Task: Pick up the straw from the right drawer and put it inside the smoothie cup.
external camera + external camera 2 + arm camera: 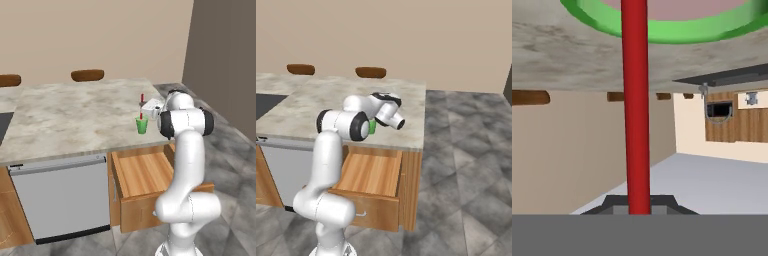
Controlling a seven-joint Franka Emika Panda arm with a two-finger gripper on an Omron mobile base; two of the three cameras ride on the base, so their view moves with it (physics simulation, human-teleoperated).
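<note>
Overhead, the claw (pixel 145 106) grips the straw (pixel 636 105) above the smoothie cup (pixel 142 125), beside the open right drawer (pixel 145 176).

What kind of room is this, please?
Most likely a kitchen: a marble-look counter with a grey dishwasher and an open wooden drawer below it, and a green cup standing on top.
</note>
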